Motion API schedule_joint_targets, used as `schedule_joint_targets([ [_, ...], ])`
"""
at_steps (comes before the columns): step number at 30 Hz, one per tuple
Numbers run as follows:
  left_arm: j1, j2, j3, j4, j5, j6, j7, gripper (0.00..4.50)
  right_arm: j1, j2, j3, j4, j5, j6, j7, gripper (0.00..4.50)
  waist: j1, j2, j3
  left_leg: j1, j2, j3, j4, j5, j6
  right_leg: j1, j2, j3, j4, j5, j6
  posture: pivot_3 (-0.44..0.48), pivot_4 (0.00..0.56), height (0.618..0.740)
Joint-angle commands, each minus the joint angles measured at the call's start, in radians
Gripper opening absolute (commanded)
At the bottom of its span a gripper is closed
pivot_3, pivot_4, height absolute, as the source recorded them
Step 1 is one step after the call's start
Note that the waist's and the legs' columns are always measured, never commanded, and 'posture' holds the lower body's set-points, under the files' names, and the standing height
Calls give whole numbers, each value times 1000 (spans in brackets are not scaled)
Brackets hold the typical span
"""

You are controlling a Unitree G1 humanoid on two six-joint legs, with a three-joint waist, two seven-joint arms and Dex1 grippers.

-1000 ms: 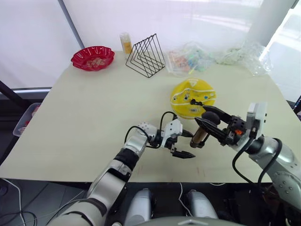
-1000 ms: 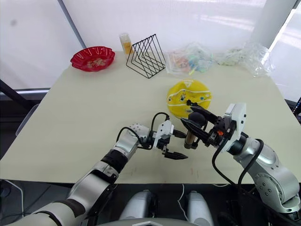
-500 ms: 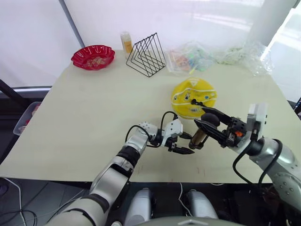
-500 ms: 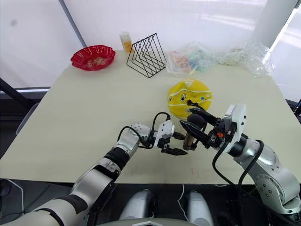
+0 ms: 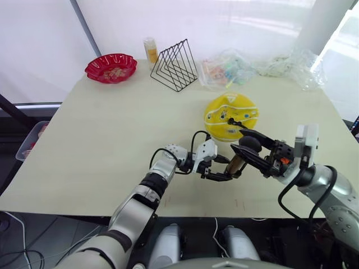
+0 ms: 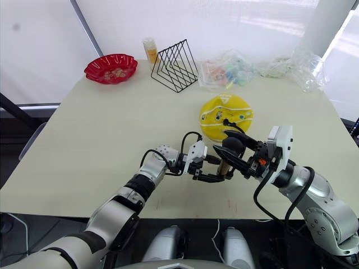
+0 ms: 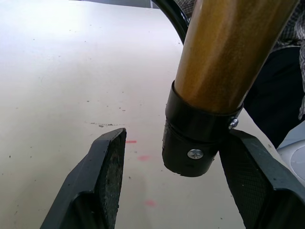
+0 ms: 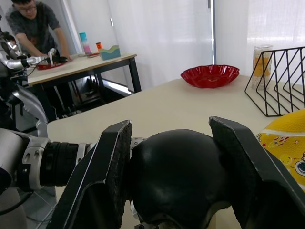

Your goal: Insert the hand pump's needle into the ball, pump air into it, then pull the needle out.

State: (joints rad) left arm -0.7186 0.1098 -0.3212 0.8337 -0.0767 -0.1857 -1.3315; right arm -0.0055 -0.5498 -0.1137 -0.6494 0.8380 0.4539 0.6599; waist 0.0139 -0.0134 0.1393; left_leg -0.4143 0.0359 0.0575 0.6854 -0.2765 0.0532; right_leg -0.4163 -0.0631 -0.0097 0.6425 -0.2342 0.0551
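Pale beige table [image 5: 112, 134], surface lightly scuffed, small red marks near the front edge [image 7: 138, 157]. White translucent curtain wall [image 5: 224, 22] behind, bright daylight coming through. Dark slanted pole [image 5: 84, 25] at back left, white column [image 5: 317, 28] at back right. Dark floor with cables [image 5: 17, 246] at lower left, plastic bin [image 5: 31, 143] beside the table's left edge. Across the room, second table on black legs [image 8: 95, 64] with small items on top, a person [image 8: 33, 28] leaning over it. More white curtains [image 8: 157, 33] behind.
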Motion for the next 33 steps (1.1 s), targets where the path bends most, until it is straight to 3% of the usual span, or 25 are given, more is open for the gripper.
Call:
schedule_joint_targets([
  [1,-11,-5,18,-27,-11,-5,-8,3097,0,-5,-14,-32,6,-16,12,2114,0,0,0,0,0,0,0,0,0,0,0,0,0,0,0,0,150,737],
  [2,-10,-5,18,-29,-12,-4,-9,3097,2,-5,-15,-32,4,-16,14,2114,0,0,0,0,0,0,0,0,0,0,0,0,0,0,0,0,150,737],
  [7,-5,-6,18,-35,-14,-5,-21,1044,6,-6,-16,-30,-5,-16,21,2114,0,0,0,0,0,0,0,0,0,0,0,0,0,0,0,0,150,737],
  [20,-8,-32,-19,-16,34,-70,-36,1033,1,-22,-6,-3,-53,-18,36,2114,1,0,0,0,0,0,1,0,0,0,0,0,0,0,0,0,150,737],
  [33,-53,-154,-69,193,181,-161,136,1023,65,-31,-2,90,-193,-101,68,2114,1,0,0,0,-1,-1,1,0,0,1,0,-1,1,0,0,0,150,737],
])
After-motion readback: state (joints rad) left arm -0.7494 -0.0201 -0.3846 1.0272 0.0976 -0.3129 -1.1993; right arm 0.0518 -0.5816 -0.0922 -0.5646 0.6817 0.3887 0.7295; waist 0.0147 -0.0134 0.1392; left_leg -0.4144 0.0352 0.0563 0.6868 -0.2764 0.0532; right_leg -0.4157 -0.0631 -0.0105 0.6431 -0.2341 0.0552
